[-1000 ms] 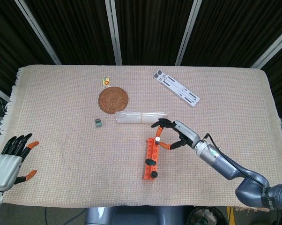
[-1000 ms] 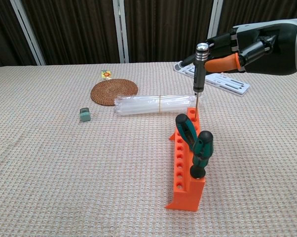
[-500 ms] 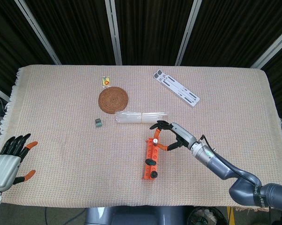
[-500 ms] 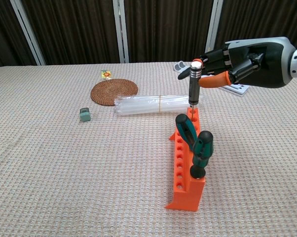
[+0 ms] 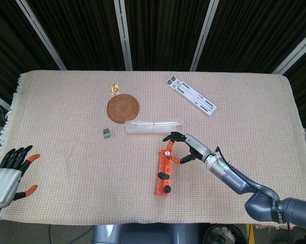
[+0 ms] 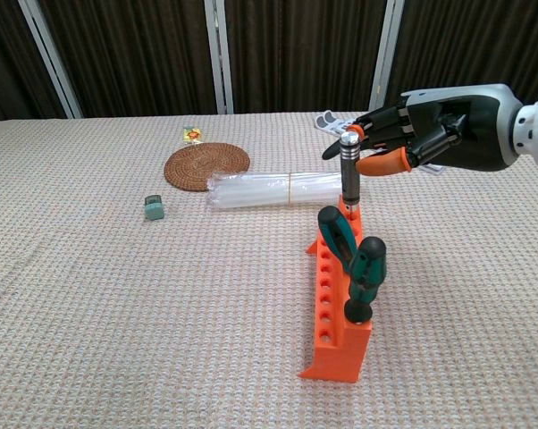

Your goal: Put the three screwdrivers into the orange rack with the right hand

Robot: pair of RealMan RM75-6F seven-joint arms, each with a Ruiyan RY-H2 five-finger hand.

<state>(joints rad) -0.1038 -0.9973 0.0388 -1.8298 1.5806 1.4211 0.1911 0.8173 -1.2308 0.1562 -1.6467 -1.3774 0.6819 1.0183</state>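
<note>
Right hand (image 6: pixel 421 134): its fingers pinch the metal screwdriver (image 6: pixel 349 172) near the cap, above the far end of the orange rack (image 6: pixel 339 295).
Metal screwdriver: upright, handle base down at the rack's far-end hole; how deep the shaft sits cannot be told from either view.
Other 2 screwdrivers (image 6: pixel 351 264): green-and-black handles, standing in holes at the near half of the rack, leaning slightly.
Left hand (image 5: pixel 10 175): far left by the near table edge, fingers spread, holding nothing.
Task progress: 2 seated, the 3rd looks partly inserted; releasing it seems to be what remains.
Risk 1: letting go before the shaft is fully down could leave the driver tilted, and it may topple out.
Risk 2: a sideways drag as the fingers part could tip the light rack or knock the nearest green handle.
Clutter: a clear tube bundle (image 6: pixel 282 189) lies just beyond the rack's far end, and a falling driver could land on it.
</note>
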